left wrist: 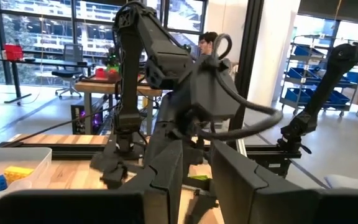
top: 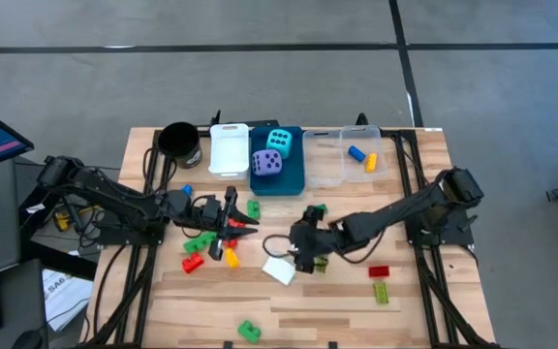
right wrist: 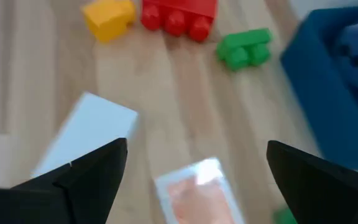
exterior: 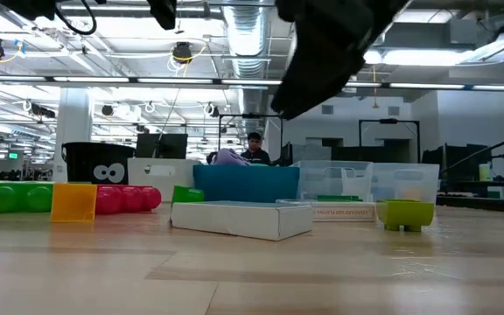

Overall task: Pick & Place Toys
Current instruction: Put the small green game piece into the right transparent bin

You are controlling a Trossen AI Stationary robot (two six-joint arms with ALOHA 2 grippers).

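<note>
My right gripper (top: 305, 254) (right wrist: 197, 158) is open and hangs, fingers pointing down, over two low white boxes: a plain one (right wrist: 86, 134) (top: 279, 270) and one with orange print (right wrist: 197, 186). It touches neither. A yellow brick (right wrist: 107, 15), a red brick (right wrist: 179, 15) and a green brick (right wrist: 244, 46) lie beyond the boxes. My left gripper (top: 247, 219) (left wrist: 196, 171) is open and empty, held level above red (top: 193, 264), green (top: 199, 244) and yellow (top: 231, 257) bricks. A cyan die (top: 279, 142) and a purple die (top: 266, 163) sit in the blue bin (top: 279, 184).
At the back stand a black cup (top: 179, 142), a white bin (top: 229, 150) and a clear bin (top: 329, 165) holding a blue (top: 356, 152) and a yellow brick (top: 371, 162). Loose bricks lie at the right (top: 379, 271), (top: 383, 292) and at the near edge (top: 249, 331).
</note>
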